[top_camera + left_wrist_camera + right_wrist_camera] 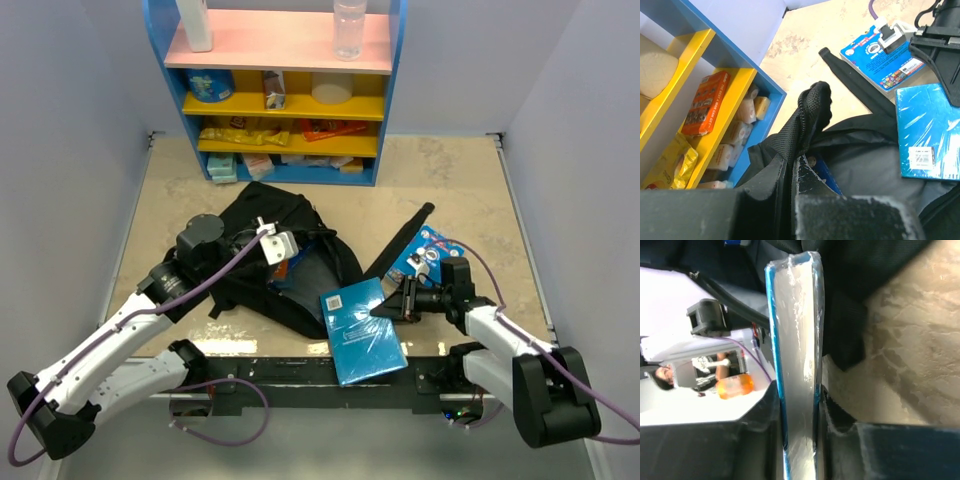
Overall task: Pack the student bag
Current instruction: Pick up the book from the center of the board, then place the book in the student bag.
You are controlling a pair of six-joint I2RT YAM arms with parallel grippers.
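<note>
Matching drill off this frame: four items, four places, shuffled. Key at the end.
Items:
1. teal book
2. black backpack
3. clear bottle
4. blue picture book

Places:
A. on the pink top shelf
B. clamped edge-on in the right gripper
C. flat on the table, just beyond the right gripper
D. rim pinched by the left gripper

Pairs: 1-B, 2-D, 3-A, 4-C
</note>
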